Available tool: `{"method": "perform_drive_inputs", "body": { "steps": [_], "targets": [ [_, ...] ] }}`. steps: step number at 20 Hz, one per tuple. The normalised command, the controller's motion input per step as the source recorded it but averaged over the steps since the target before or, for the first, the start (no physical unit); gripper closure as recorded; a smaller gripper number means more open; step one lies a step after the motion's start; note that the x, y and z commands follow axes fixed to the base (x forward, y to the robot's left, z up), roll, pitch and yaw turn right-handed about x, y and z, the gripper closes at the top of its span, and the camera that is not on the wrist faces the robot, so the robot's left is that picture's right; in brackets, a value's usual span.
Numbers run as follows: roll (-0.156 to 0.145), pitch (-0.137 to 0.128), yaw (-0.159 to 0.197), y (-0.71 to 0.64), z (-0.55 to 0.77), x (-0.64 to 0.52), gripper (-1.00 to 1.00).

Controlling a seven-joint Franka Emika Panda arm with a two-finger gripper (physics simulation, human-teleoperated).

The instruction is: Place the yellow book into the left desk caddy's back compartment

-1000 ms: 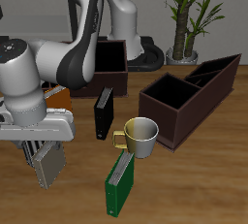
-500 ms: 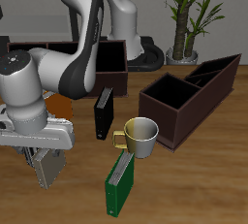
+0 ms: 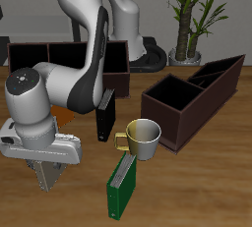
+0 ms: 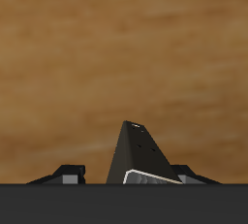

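The yellow book (image 3: 47, 176) stands on edge near the table's front edge, mostly hidden by my hand. My gripper (image 3: 44, 184) is lowered over it, with the fingers either side and a gap showing. In the wrist view the book (image 4: 141, 155) rises as a dark tapering shape between the low fingertips (image 4: 68, 176). The left desk caddy (image 3: 187, 101) is a wide maroon-brown box at the back left, behind my arm. Its back compartment (image 3: 222, 71) is the middle section along the rear, and looks empty.
A black-and-white striped book (image 3: 105, 115) stands beside my arm, with an orange-brown book (image 3: 67, 125) partly hidden behind my hand. A pale mug (image 3: 144, 138) and a green book (image 3: 120, 186) sit to the right of my hand. Another caddy (image 3: 113, 62) and a plant (image 3: 192, 15) are farther back on the right.
My arm has come down and slightly forward over the yellow book. Less of the book shows below my hand. The book and the other things have not moved.
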Motion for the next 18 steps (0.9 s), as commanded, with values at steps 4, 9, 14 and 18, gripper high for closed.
{"method": "perform_drive_inputs", "body": {
  "steps": [4,9,14,18],
  "targets": [
    [-0.013,0.002,-0.013,-0.02,0.02,0.01,1.00],
    [-0.019,-0.023,0.004,-0.04,0.25,-0.05,1.00],
    [-0.030,-0.067,0.004,0.16,0.73,-0.18,1.00],
    [0.000,-0.078,0.020,0.27,0.94,-0.23,1.00]
  ]
}}
